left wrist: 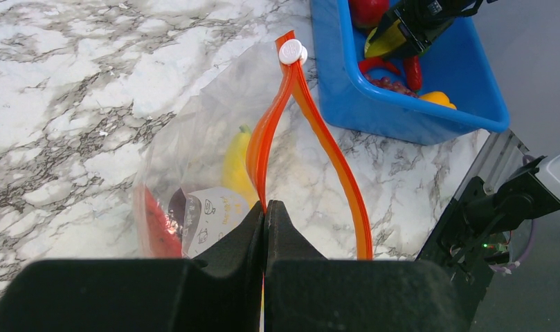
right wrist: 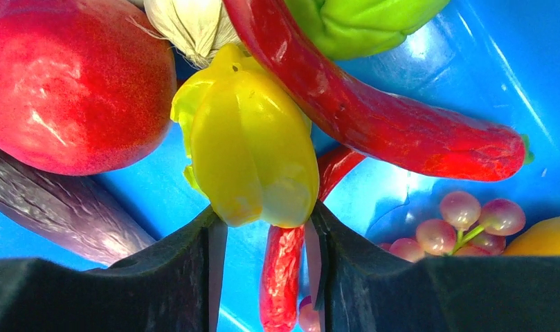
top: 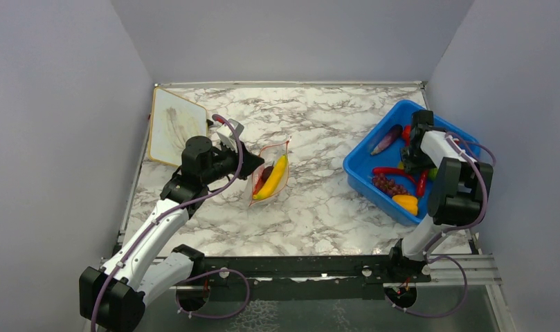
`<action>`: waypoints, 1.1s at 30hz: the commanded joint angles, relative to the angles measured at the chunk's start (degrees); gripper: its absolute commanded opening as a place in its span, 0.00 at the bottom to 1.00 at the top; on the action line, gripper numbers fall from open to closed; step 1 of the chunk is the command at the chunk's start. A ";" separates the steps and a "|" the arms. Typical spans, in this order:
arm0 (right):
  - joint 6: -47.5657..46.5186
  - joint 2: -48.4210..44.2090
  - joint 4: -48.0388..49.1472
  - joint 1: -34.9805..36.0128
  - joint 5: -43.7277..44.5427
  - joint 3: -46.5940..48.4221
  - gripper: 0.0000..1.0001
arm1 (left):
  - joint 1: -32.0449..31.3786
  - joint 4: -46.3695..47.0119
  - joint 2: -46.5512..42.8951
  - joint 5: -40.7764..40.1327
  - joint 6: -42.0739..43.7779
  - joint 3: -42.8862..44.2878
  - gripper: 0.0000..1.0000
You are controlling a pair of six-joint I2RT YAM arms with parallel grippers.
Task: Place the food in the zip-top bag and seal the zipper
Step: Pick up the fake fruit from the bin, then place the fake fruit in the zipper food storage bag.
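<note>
The clear zip-top bag (top: 270,176) lies mid-table with a yellow banana (top: 276,176) and a red piece (left wrist: 156,232) inside. Its mouth gapes, the orange-red zipper (left wrist: 332,159) bowing apart up to a white slider (left wrist: 291,52). My left gripper (left wrist: 264,205) is shut on the near end of one zipper strip. My right gripper (right wrist: 266,218) is down in the blue bin (top: 363,169), its fingers pressed on both sides of a yellow ridged fruit (right wrist: 253,138). Around it lie a red round fruit (right wrist: 69,83), a red chili (right wrist: 381,117), an eggplant (right wrist: 48,207), grapes (right wrist: 464,221) and a green piece (right wrist: 360,21).
A white board (top: 174,126) leans at the back left by the wall. Grey walls close in the table on three sides. The blue bin sits at the right edge, its near wall (left wrist: 401,117) close to the bag's slider end.
</note>
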 commanded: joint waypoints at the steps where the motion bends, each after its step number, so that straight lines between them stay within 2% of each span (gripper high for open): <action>1: -2.03 -2.79 2.55 -0.42 2.82 -2.02 0.34 | -0.12 1.44 -0.70 -0.82 0.72 -0.60 0.00; 6: -6.10 -6.01 6.26 -0.42 2.70 -5.14 0.24 | -0.11 1.40 -0.73 -0.91 0.72 -0.57 0.00; 7: -9.60 -9.01 8.98 -0.42 2.30 -7.42 0.21 | -0.13 1.40 -0.75 -0.92 0.66 -0.56 0.00; 15: -19.71 -20.41 17.38 -0.33 -3.15 -13.43 0.18 | -0.17 1.52 -0.85 -1.60 0.40 -0.65 0.00; 19: -26.04 -26.91 22.38 -0.33 -9.60 -16.33 0.18 | -0.11 1.96 -0.67 -1.89 -0.51 -0.73 0.00; 21: -28.21 -29.78 23.99 -0.33 -13.08 -17.30 0.14 | -0.16 2.48 -0.43 -2.18 -1.43 -0.66 0.00; 33: -32.78 -40.78 25.16 1.98 -33.17 -18.41 0.11 | -0.11 5.43 3.01 -4.67 -5.74 4.10 0.00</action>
